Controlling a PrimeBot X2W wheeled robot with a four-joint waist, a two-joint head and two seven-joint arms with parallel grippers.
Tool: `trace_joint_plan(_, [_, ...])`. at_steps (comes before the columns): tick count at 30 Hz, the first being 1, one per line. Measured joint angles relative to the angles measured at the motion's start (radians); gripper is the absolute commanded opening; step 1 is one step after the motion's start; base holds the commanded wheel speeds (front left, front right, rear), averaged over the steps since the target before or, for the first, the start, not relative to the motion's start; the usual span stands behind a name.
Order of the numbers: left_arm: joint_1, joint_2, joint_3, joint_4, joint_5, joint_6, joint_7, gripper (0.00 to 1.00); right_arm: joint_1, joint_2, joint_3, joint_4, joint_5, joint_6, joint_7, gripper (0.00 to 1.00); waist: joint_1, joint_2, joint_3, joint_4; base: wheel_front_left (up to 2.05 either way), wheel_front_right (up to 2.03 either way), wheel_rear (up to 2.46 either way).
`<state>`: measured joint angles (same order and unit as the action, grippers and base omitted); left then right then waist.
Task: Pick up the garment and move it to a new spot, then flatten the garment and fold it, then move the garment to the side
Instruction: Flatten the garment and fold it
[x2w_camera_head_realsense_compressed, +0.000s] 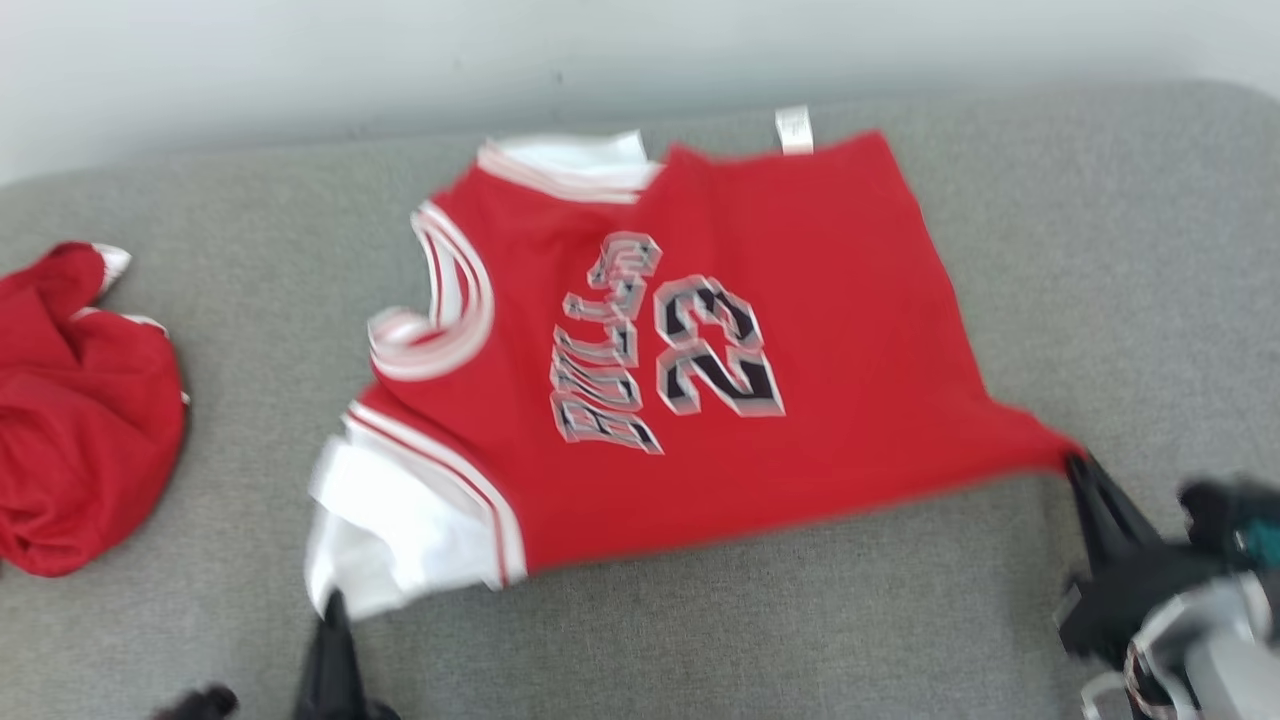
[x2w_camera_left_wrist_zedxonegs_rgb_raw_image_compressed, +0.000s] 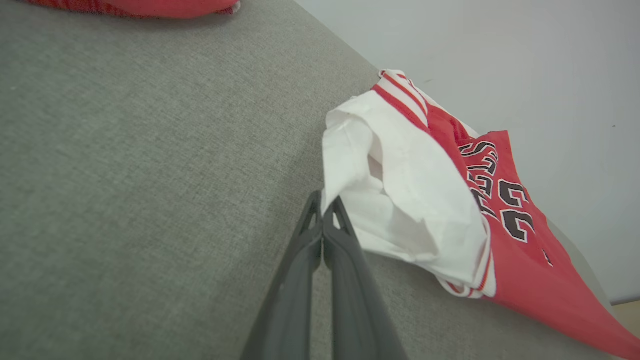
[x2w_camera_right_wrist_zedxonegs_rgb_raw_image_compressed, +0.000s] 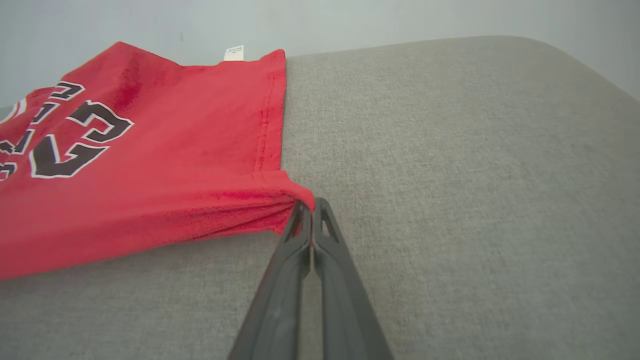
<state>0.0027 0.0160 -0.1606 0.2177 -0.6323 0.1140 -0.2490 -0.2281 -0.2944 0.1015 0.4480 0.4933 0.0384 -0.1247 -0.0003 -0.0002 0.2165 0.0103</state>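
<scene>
surface: grey cushion (x2w_camera_head_realsense_compressed: 700, 640).
jersey (x2w_camera_head_realsense_compressed: 800, 300): red, centre frame, spread.
left gripper (x2w_camera_left_wrist_zedxonegs_rgb_raw_image_compressed: 324, 200): lower left, fingers pinching its white sleeve.
right gripper (x2w_camera_right_wrist_zedxonegs_rgb_raw_image_compressed: 311, 207): lower right, pinching red hem corner.

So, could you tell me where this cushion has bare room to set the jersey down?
Widest bare patch: right of the jersey, beyond the hem the right pincer grips. A narrower strip lies between the jersey and the red heap at left. The near edge between left pincer and right is bare. The middle is crowded.
</scene>
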Motion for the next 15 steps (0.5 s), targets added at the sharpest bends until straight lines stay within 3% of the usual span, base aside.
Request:
trace_joint_plan(7, [0.06,-0.003,-0.038,-0.008,-0.051,-0.001,0.005,0.0,0.162,0.019,-0.059,-0.016,0.027,-0.085,0.002,0.0,0.0,0.0,-0.052,0.027,0.0,0.0,0.0])
trace_joint_plan(15, [0.082,-0.001,-0.03,-0.008,-0.073,0.0,0.007,0.0,0.232,0.059,-0.083,-0.069,0.033,-0.119,0.023,0.0,0.0001,0.0,-0.084,0.052,0.0,0.0,0.0])
